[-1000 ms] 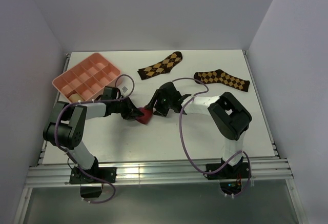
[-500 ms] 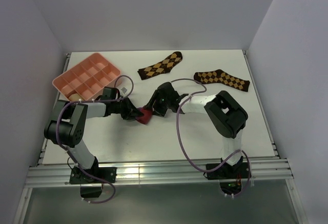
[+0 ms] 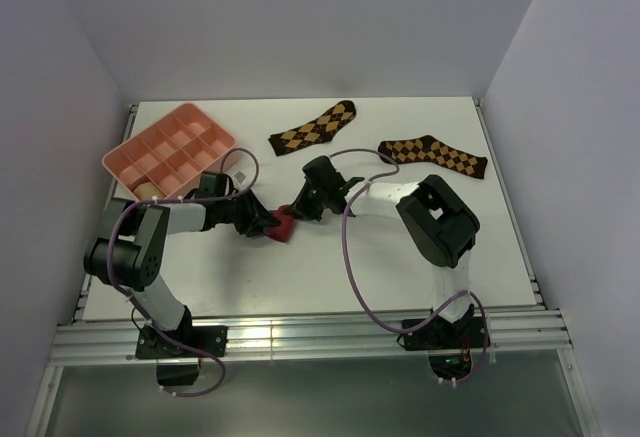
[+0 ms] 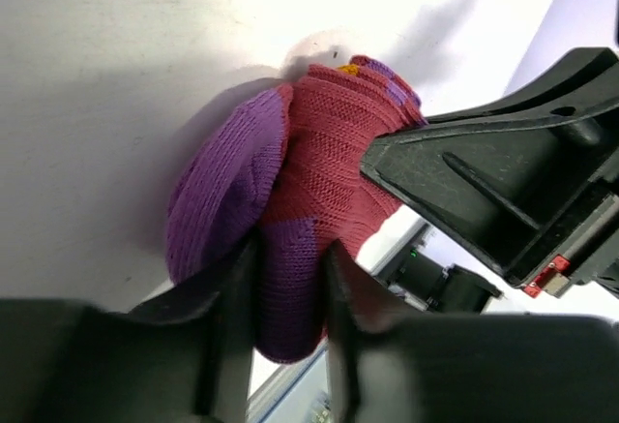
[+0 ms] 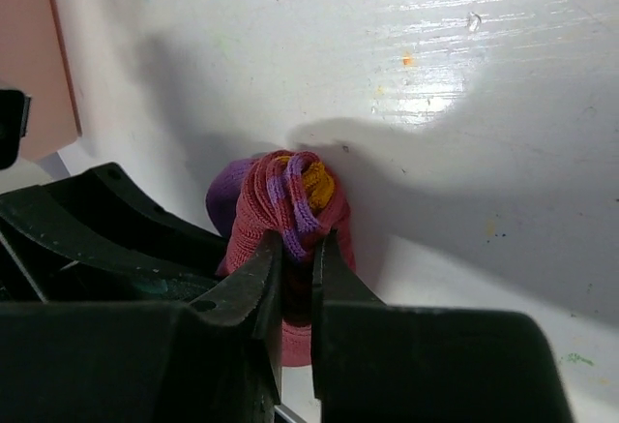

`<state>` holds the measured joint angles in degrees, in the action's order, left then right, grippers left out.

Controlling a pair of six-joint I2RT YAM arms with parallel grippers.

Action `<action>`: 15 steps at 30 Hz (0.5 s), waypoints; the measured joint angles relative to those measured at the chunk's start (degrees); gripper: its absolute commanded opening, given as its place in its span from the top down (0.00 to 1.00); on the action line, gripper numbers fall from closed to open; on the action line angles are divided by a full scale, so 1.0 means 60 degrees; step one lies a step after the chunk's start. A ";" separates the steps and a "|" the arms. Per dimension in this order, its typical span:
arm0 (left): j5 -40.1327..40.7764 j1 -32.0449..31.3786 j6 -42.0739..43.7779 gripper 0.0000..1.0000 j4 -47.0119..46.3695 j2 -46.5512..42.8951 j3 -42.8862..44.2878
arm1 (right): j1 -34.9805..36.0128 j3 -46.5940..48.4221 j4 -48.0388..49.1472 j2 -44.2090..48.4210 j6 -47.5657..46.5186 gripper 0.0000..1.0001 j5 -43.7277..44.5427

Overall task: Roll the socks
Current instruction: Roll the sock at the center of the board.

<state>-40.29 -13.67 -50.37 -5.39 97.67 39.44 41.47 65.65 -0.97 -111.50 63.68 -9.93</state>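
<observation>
i see the crimson sock roll (image 3: 284, 225) lying near the middle of the counter (image 3: 400, 257), pinched from 1 side. my left claw (image 4: 287, 283) is opening around its purple end, jaws narrow. my right claw (image 5: 298, 254) is clamped tight on a fold beside the orange cuff.

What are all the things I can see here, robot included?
sock bundle: one, crimson with purple and a bit of orange, mid-table.
argyle socks: two, dark brown with tan diamonds, flat at the back; one centre, one right.
divided tray: one, pink, back left.
tan lump: one, at the tray's near corner; too small to identify.
table: one, white.
cables: purple, one looping off each arm.
left gripper: black, opening around the sock bundle's purple end.
right gripper: black, pinching a fold of the sock bundle.
</observation>
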 measured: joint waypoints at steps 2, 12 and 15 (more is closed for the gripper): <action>0.0339 -0.0058 0.0029 0.59 0.0189 -0.0211 -0.0018 | 0.0015 0.0175 -0.0342 0.0000 -0.0080 1.00 0.0058; 0.4677 -0.1512 0.1002 0.41 0.2226 -0.2907 -0.0018 | 0.0091 0.1355 -0.2557 -0.0157 -0.0455 1.00 0.0331; 0.6557 -0.2612 0.1464 0.37 0.2543 -0.3945 -0.0015 | 0.0091 0.1767 -0.3140 -0.0317 -0.0546 1.00 0.0339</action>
<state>-0.95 -29.34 -41.58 9.87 74.00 39.35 42.02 76.25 -19.81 -113.40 60.40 -7.90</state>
